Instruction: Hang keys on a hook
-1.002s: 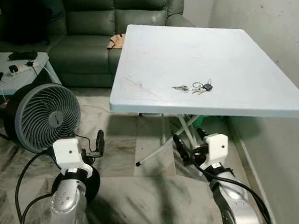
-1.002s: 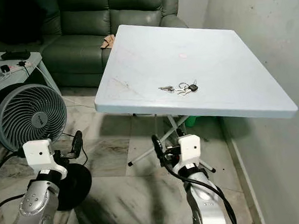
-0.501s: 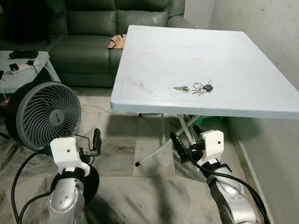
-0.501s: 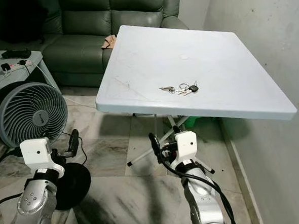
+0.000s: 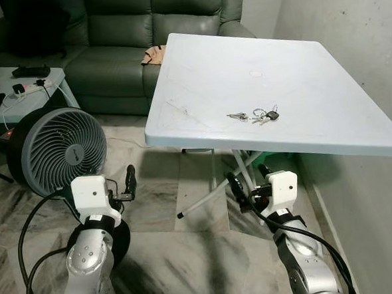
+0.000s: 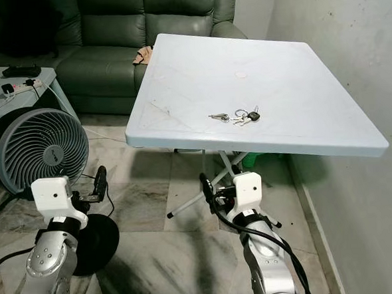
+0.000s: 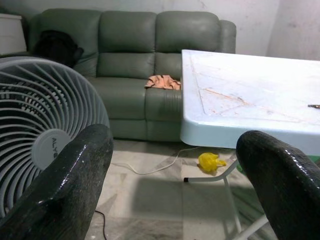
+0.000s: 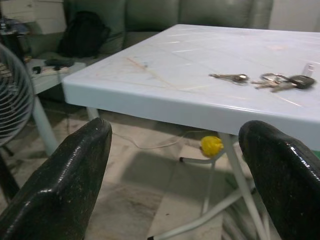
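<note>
- Keys (image 5: 254,115): we see a small bunch lying flat on the white worktop (image 5: 297,67), close to its near edge. One key is spread out toward the robot's left, and a dark fob (image 6: 254,115) sits at the right end.
- Right gripper (image 5: 249,186): we find it held in front of the worktop, just above the level of the top, with both fingers spread wide and nothing between them. In the right wrist view the keys (image 8: 262,81) lie ahead.
- Left gripper (image 5: 122,189): likewise parted and empty, held beside the floor fan (image 5: 54,150).
- Handling: we judge the bunch light, rigid in each part but loose as a whole, so it will dangle and swing once lifted. The flat metal may slip on the smooth top.
- Grasp site: we would pinch at the ring or the thicker fob, leaving the ring free for the hook.
- Hook: we cannot make one out here.
</note>
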{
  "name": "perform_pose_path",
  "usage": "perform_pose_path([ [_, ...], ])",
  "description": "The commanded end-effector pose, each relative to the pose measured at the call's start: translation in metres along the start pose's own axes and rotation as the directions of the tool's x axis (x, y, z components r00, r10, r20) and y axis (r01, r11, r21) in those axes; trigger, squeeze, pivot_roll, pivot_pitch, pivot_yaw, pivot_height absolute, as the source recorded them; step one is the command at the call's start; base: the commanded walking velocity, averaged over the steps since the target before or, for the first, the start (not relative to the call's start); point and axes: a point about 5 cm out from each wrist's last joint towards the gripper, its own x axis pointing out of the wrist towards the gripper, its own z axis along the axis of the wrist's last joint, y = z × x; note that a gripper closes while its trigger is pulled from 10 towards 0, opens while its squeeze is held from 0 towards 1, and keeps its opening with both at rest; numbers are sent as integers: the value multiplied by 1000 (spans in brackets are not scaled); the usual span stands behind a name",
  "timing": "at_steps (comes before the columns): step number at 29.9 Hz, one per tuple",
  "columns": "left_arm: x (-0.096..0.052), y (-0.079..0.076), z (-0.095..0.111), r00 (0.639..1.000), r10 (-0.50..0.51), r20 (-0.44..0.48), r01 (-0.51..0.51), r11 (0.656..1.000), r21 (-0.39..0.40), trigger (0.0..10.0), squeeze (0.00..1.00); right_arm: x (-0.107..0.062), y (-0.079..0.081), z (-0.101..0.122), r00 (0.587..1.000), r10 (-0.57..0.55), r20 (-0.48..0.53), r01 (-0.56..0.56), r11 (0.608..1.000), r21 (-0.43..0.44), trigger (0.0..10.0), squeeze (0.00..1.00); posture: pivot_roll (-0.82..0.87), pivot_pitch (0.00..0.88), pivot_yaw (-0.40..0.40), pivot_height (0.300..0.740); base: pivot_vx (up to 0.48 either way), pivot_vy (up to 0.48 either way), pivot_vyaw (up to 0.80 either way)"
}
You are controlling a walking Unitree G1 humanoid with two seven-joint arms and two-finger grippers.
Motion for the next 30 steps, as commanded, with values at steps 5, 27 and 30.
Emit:
perform_pose_path([
  [5,9,-3,2,1000,-25,11,25,999,21,10000,0,-2,-7,6,998,-49,31,49,999,-12,10000,0,139,0,-32,732,0,0,0],
  [27,26,-17,7,993,-110,42,108,994,28,10000,0,-6,-21,14,990,-126,63,128,991,-38,10000,0,68,0,-3,732,0,0,0],
  [30,26,-20,7,993,-109,46,108,994,23,10000,0,-7,-25,15,989,-135,62,138,990,-42,10000,0,51,0,-13,732,0,0,0],
])
